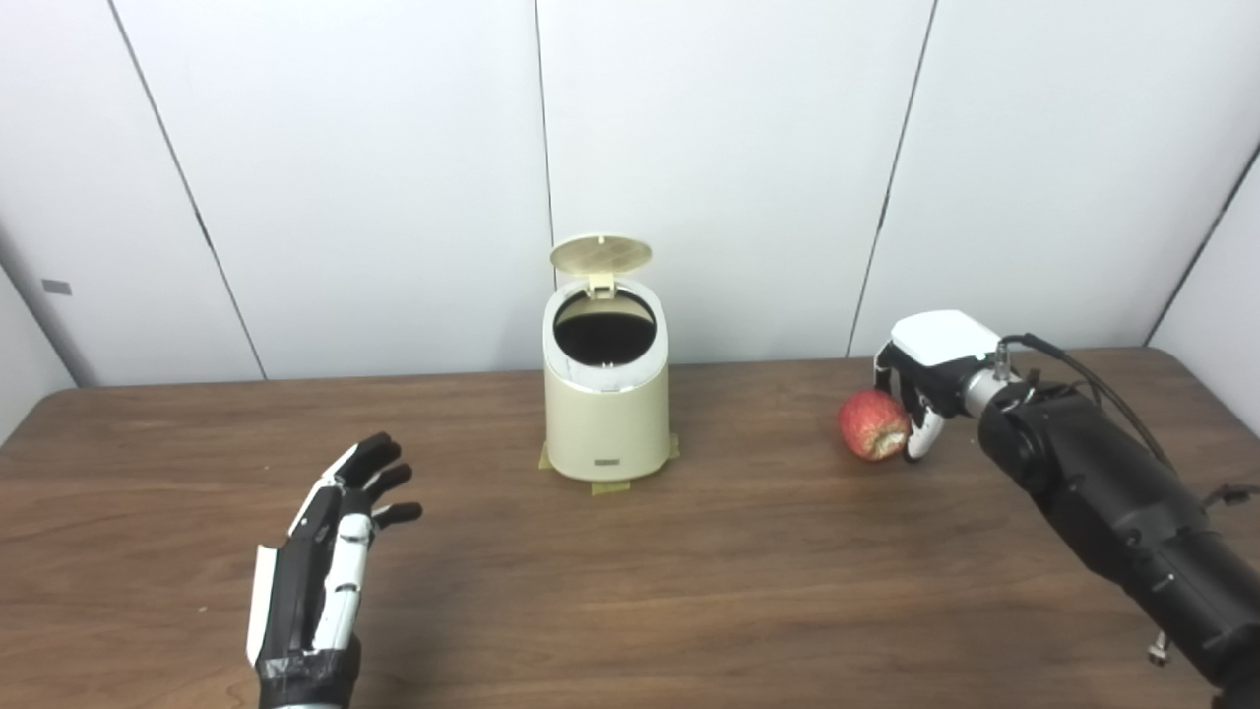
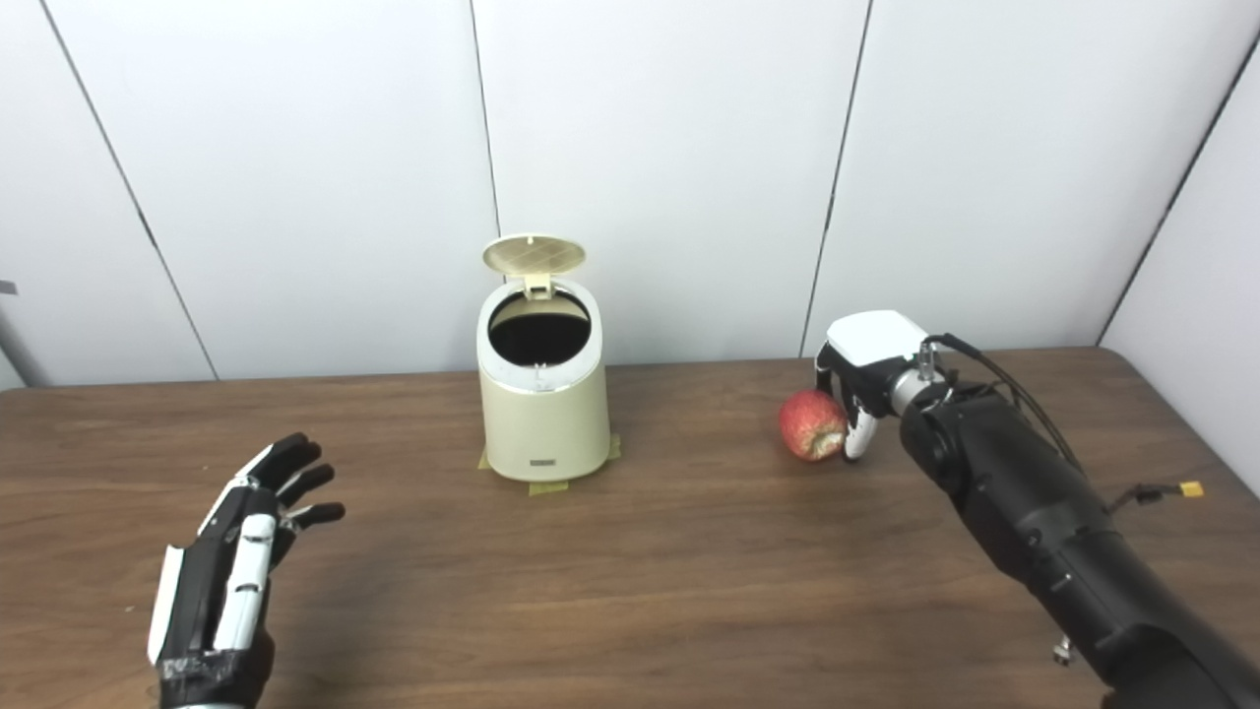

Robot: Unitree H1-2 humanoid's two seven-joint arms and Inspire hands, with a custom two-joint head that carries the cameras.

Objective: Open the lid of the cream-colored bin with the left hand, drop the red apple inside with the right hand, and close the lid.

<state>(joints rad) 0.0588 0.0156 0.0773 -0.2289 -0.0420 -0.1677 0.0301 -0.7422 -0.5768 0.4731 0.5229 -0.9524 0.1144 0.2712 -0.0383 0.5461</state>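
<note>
The cream-colored bin (image 1: pixel 606 414) stands at the middle back of the table, its round lid (image 1: pixel 600 254) tipped up and the dark opening exposed. The red apple (image 1: pixel 872 424) rests on the table to the right of the bin. My right hand (image 1: pixel 925 379) is curled shut beside the apple, on its right, fingers against it; the apple still touches the tabletop. My left hand (image 1: pixel 330 551) hovers over the front left of the table, well away from the bin, with fingers spread and holding nothing.
Yellow tape tabs (image 1: pixel 610 486) hold the bin's base to the wooden table (image 1: pixel 689 591). White wall panels rise right behind the table. A cable (image 1: pixel 1093 379) loops off my right wrist.
</note>
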